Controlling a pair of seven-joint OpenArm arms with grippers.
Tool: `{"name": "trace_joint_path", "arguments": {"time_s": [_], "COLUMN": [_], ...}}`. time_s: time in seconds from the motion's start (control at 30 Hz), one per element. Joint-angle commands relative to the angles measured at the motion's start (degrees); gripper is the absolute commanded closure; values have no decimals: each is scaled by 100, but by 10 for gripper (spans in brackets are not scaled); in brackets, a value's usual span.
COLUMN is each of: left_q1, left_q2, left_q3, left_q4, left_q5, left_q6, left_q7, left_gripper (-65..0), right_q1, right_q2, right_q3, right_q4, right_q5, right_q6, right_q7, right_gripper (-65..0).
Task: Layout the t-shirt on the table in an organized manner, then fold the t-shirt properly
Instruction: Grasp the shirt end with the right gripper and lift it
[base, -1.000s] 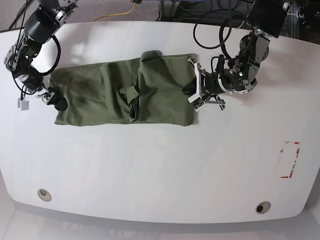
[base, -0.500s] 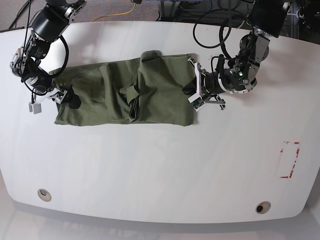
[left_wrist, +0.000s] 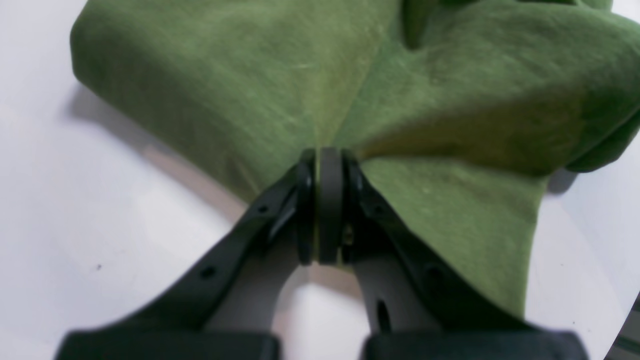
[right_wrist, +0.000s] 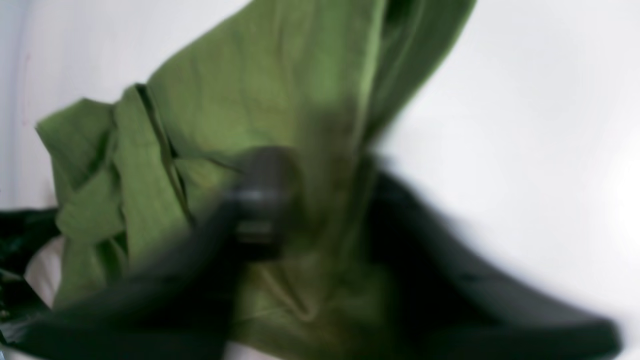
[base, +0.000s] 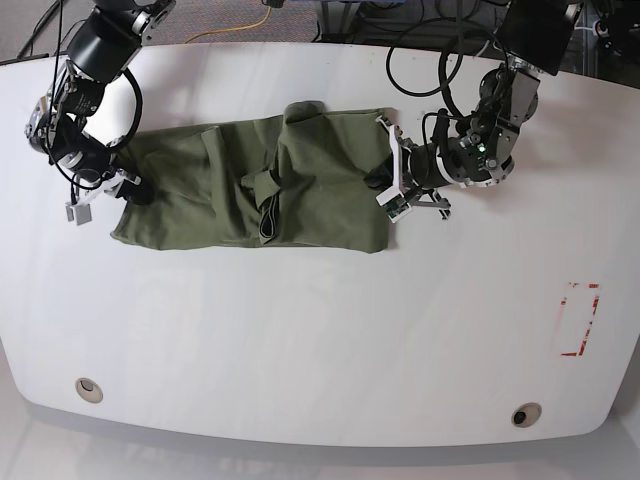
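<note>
A white worktop carries an olive t-shirt, spread in a wide, rumpled band across its far half. A red dashed rectangle marks the worktop's near edge on the left arm's side. The left gripper is pressed together, pinching the shirt's edge. The right gripper sits on the shirt's opposite end; blur hides whether it is pinching cloth.

L gripper fingers pinched closed (R gripper blurred).
</note>
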Motion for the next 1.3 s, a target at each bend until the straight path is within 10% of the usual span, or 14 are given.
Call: {"name": "trace_joint_path", "arguments": {"time_s": [0.0, 0.53, 1.27], "left_q1": [-94, -94, -112], "left_q2": [-26, -26, 9], "left_q3": [-35, -26, 0], "left_q4": [83, 75, -31], "left_q5": [-64, -55, -64], "left_q6": [-26, -26, -35], "left_q7": [-91, -91, -91], "left_gripper": [0, 0, 0], "right_q1": [108, -367, -376], "right_q2": [107, -165, -526], "right_q3": [-192, -210, -245], "right_q4": [155, 2370, 3584], "right_q5": [157, 201, 193], "right_q6": [41, -579, -588], "right_q7": [164, -135, -618], "right_gripper": [0, 0, 0]}}
